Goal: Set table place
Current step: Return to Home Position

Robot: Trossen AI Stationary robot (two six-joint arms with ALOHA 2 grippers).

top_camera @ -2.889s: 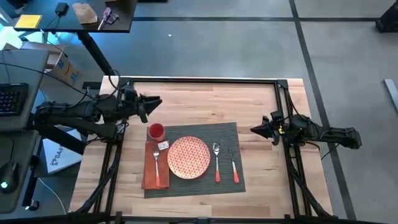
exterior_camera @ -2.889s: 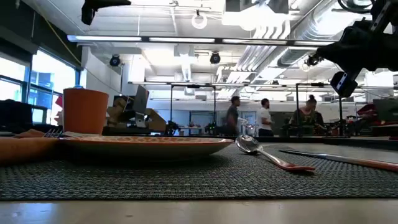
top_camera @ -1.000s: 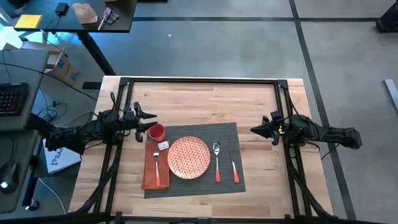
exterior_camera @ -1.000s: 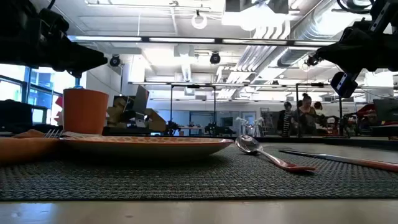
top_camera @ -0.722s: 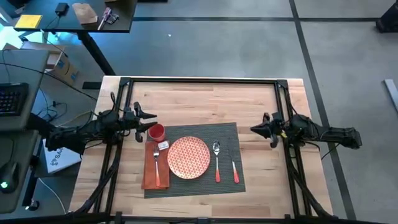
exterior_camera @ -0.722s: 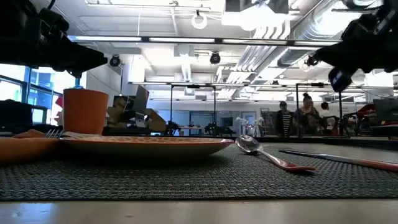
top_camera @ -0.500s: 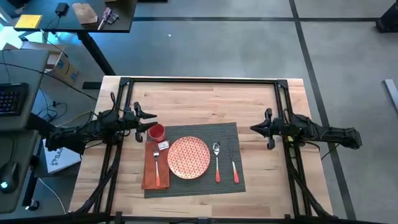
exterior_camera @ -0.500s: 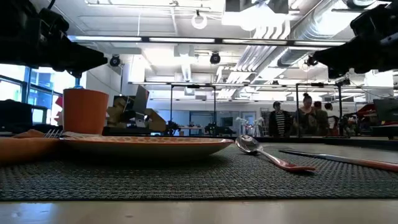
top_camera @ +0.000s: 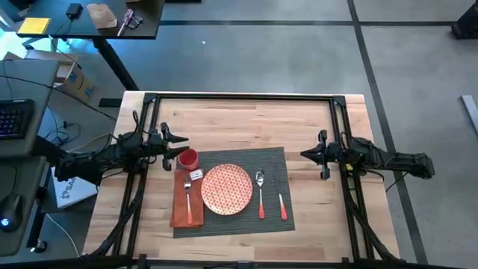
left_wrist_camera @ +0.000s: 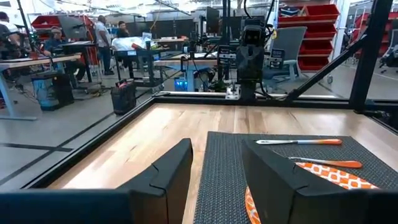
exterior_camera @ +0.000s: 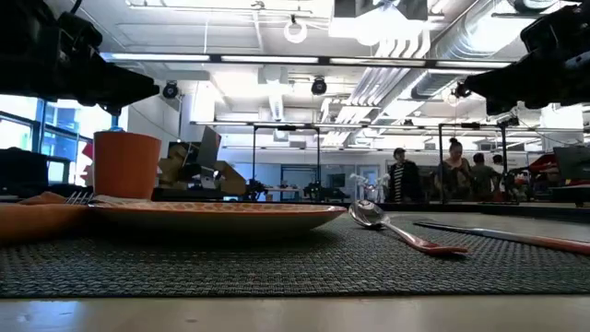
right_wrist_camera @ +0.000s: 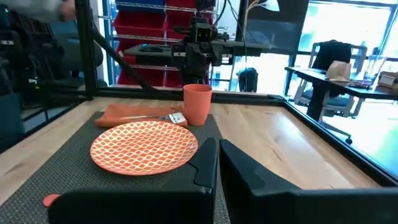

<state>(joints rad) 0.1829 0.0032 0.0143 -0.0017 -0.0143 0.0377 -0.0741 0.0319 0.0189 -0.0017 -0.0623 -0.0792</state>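
Left gripper (top_camera: 178, 146) fingers apart, by the cup (top_camera: 187, 158) at the placemat (top_camera: 287, 161) back-left corner | right gripper (top_camera: 306, 155) fingers together, near the table (top_camera: 246, 119) right edge | placemat mid-table toward front edge, holding plate (top_camera: 226, 188), spoon (top_camera: 260, 190), knife (top_camera: 281, 198)

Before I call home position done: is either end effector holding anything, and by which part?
Nothing is held. The left end effector is open and empty; the right end effector is shut on nothing.

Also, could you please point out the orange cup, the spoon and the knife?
orange cup (top_camera: 187, 158), high view, on its open top.
spoon (top_camera: 259, 178), high view, on its bowl.
knife (top_camera: 283, 210), high view, on its orange handle.
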